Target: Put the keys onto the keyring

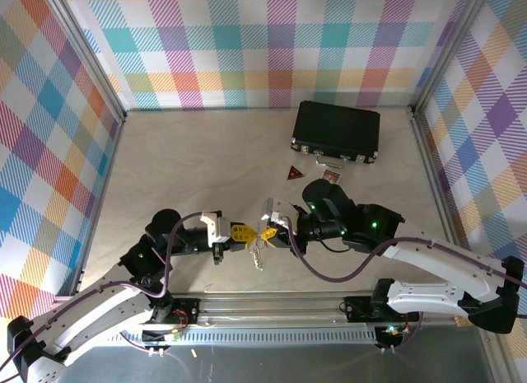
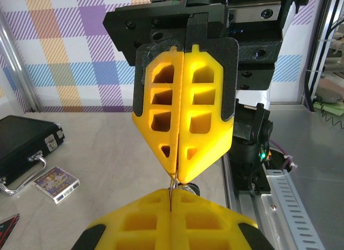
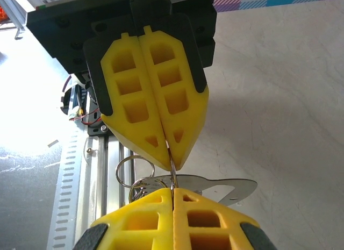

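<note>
Keys (image 1: 258,258) dangle at 6 o'clock beneath the spot where my two grippers meet nose to nose at mid-table in the top view, with the left gripper (image 1: 249,235) at 9 and the right gripper (image 1: 271,233) at 3.

From the left wrist, my own fingers are pressed together. The right gripper's tips sit at 12 o'clock, and a thin wire bridges the two.

From the right wrist, both pairs are clamped on that wire, which I take to be the keyring (image 3: 172,173). A silvery key blade (image 3: 228,188) pokes out toward 3 o'clock, just above my fingers.

I judge the bunch light, hard and slick, free to swing. The wire is thin and springy, best pinched on its own edge rather than on the hanging keys.
</note>
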{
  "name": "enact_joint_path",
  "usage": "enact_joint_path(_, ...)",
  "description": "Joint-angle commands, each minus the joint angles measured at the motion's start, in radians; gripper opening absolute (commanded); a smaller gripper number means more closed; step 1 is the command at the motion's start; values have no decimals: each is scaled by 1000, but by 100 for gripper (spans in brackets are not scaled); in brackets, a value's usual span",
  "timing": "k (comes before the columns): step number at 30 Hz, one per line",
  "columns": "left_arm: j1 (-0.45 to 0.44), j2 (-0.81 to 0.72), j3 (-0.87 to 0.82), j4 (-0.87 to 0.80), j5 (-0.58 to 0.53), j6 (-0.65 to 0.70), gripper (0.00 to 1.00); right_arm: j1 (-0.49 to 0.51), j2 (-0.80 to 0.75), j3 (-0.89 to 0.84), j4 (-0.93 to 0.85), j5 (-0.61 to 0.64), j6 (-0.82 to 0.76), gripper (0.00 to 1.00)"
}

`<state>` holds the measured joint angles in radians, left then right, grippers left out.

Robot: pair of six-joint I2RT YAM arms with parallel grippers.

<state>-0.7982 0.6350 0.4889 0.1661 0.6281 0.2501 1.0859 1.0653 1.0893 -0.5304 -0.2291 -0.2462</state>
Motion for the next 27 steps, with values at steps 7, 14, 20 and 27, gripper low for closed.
enact_joint_path(7,-13,11,24,81,7,-33,0,22,8,-14,31,-18,-61,0)
enact_joint_path(14,-14,4,22,84,-4,-36,0,26,6,-22,35,-10,-67,1)
enact_joint_path(20,-13,5,19,85,-11,-36,0,29,-6,-32,36,0,-79,4)
enact_joint_path(27,-14,2,16,83,-19,-34,0,38,-7,-42,48,21,-91,10)
